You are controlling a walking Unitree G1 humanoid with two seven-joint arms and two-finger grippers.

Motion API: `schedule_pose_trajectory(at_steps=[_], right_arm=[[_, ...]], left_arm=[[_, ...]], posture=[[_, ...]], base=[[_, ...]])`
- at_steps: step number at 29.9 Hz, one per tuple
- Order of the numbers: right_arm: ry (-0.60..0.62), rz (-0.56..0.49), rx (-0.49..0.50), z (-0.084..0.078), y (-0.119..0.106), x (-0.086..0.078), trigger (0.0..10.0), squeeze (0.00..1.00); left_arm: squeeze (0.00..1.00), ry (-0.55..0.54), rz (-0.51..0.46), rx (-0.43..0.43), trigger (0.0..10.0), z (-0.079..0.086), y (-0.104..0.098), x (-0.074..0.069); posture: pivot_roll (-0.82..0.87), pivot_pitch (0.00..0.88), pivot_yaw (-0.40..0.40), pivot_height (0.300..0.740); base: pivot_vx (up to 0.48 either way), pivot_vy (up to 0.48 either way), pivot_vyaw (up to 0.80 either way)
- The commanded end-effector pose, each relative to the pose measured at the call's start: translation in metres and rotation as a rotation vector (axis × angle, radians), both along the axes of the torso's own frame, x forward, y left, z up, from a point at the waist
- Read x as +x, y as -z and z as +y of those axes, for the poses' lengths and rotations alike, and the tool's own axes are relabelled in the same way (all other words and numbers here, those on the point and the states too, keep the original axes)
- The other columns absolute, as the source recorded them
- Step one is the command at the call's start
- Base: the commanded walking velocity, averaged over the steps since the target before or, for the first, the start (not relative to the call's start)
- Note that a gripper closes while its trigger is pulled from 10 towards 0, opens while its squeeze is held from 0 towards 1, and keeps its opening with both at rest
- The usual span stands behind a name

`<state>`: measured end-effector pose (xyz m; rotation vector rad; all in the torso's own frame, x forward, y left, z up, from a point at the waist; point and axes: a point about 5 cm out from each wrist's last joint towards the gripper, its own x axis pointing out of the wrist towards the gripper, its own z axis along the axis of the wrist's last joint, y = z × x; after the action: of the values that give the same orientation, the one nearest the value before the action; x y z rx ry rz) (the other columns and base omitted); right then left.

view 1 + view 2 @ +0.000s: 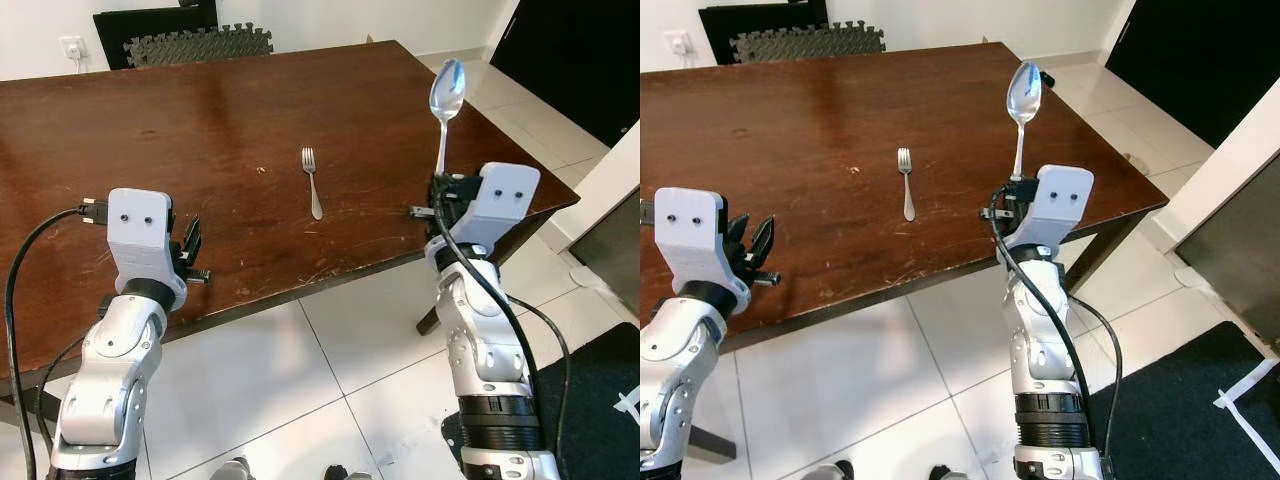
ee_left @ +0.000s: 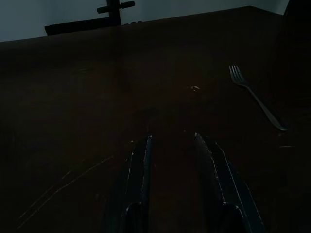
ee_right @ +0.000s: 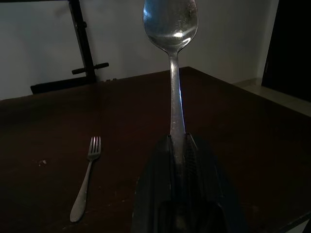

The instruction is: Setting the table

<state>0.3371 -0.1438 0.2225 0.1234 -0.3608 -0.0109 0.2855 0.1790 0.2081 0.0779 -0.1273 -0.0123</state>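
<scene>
In the left eye view, the right gripper [image 1: 437, 187] at centre right pinches a shiny steel spoon [image 1: 446, 100] by its handle, bowl pointing up-frame. A silver metal fork [image 1: 312, 182] lies lengthwise at centre on the dark brown wooden table [image 1: 200, 130], left of the spoon. In the left wrist view, the left gripper [image 2: 172, 141] hovers spread, empty. In the right wrist view, the fork sits lower left; nothing blocks the bare wood beside it.

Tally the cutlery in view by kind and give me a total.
Forks: 1, the fork lying on the wooden table.
Spoons: 1, the spoon held upright by its handle in the right gripper, bowl up.
Total: 2 pieces of cutlery.
</scene>
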Motion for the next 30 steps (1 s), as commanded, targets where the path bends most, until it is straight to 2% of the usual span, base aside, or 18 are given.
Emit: schedule_pose_trajectory(at_steps=[1,30], right_arm=[[0.011,0.014,-0.003,-0.0036,0.0031,-0.0015,10.0,0.00],[0.010,0.023,0.000,-0.0023,0.0061,-0.0024,10.0,0.00]], left_arm=[[0.00,0.009,0.016,-0.002,10.0,-0.0033,0.0056,0.0014],[0.00,0.021,0.028,0.005,10.0,-0.0045,0.0127,0.0028]], posture=[[0.11,0.084,-0.006,0.740],[0.10,0.072,0.001,0.740]], base=[[0.000,0.000,0.00],[0.000,0.000,0.00]])
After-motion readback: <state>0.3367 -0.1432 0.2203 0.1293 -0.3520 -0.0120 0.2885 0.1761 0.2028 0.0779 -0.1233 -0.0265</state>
